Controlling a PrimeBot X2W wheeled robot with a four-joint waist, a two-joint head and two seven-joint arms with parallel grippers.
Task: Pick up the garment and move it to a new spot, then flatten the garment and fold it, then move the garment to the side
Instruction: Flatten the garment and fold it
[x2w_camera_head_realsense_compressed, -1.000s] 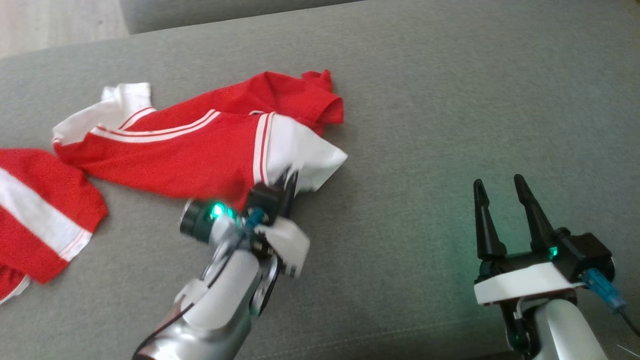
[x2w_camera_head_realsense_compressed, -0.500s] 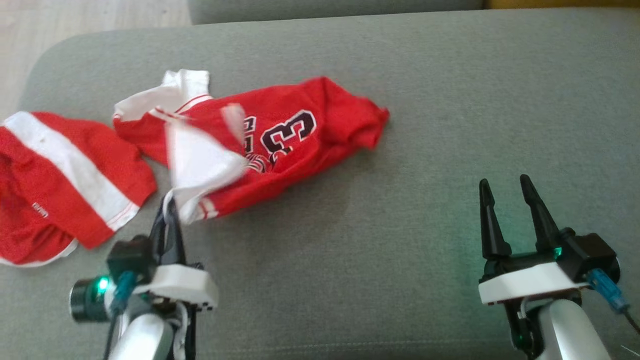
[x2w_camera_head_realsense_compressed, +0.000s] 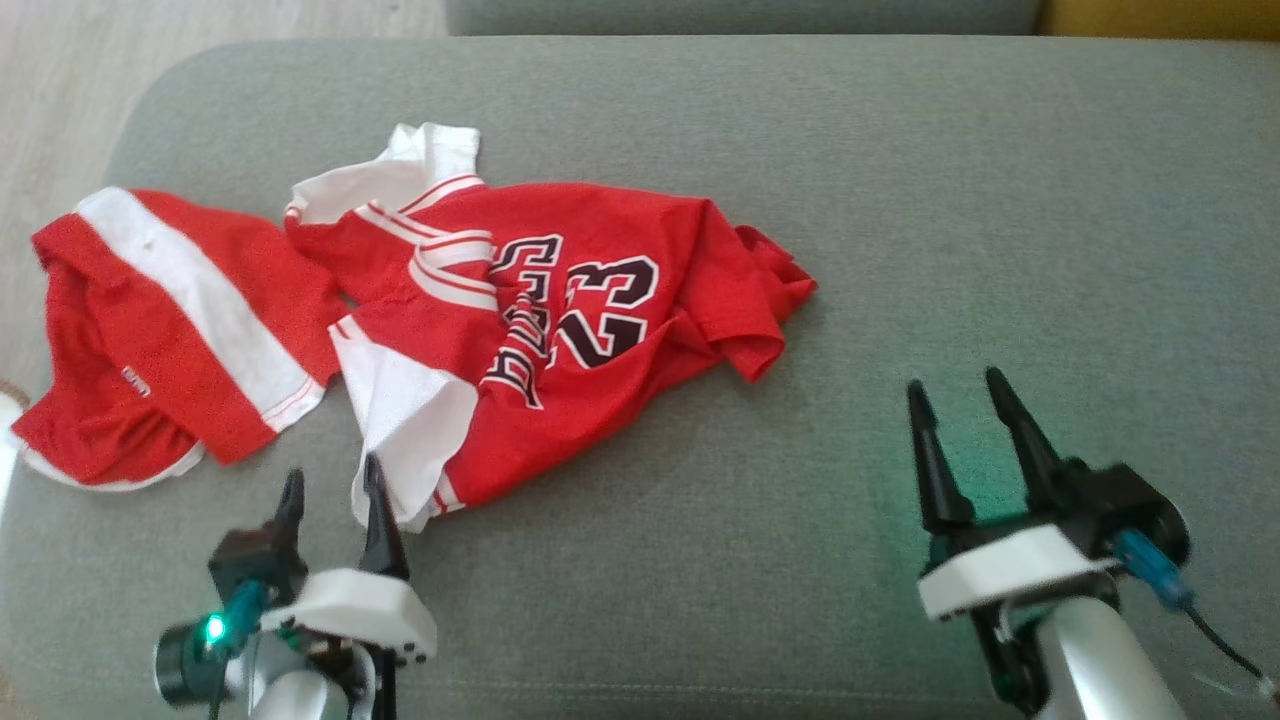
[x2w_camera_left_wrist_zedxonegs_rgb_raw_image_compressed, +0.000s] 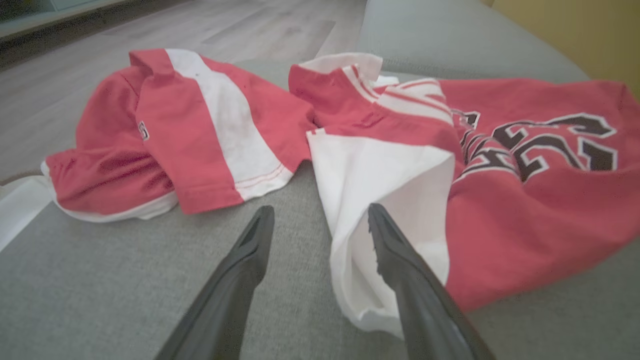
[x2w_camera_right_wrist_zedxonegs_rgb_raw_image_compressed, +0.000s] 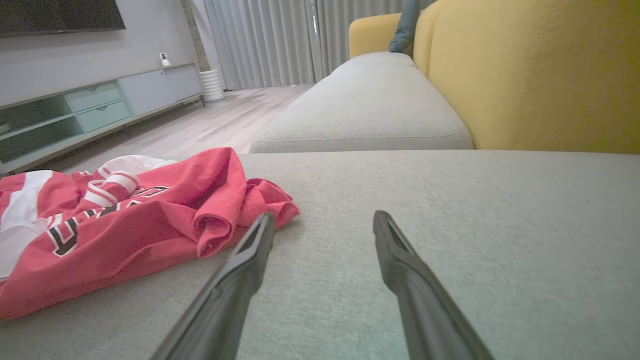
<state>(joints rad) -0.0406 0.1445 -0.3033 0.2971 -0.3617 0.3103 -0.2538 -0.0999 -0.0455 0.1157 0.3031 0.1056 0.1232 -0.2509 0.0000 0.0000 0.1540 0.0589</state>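
The garment (x2w_camera_head_realsense_compressed: 610, 300) is a red jersey with white sleeves and a black "23". It lies crumpled and face up on the grey sofa cushion (x2w_camera_head_realsense_compressed: 900, 220), left of centre. My left gripper (x2w_camera_head_realsense_compressed: 331, 478) stands open at the lower left, with nothing held. Its right fingertip sits at the near edge of the white sleeve (x2w_camera_left_wrist_zedxonegs_rgb_raw_image_compressed: 380, 175). In the left wrist view that gripper (x2w_camera_left_wrist_zedxonegs_rgb_raw_image_compressed: 320, 210) has the sleeve's hem lying beside and under its right finger. My right gripper (x2w_camera_head_realsense_compressed: 955, 385) is open over bare cushion, well right of the jersey. In the right wrist view, the right gripper (x2w_camera_right_wrist_zedxonegs_rgb_raw_image_compressed: 322, 216) sits near the jersey's bunched hem (x2w_camera_right_wrist_zedxonegs_rgb_raw_image_compressed: 240, 200).
A second red garment with a white stripe (x2w_camera_head_realsense_compressed: 170, 320) lies at the cushion's left end, touching the jersey. Wooden floor (x2w_camera_head_realsense_compressed: 60, 110) lies beyond the left edge. A yellow sofa back (x2w_camera_right_wrist_zedxonegs_rgb_raw_image_compressed: 540, 70) rises on the right in the right wrist view, with another cushion (x2w_camera_right_wrist_zedxonegs_rgb_raw_image_compressed: 370, 110) beyond.
My left gripper, shut on the white sleeve, drew it back toward the near left, turning the jersey number-side up, then opened and let go. The head camera also shifted.
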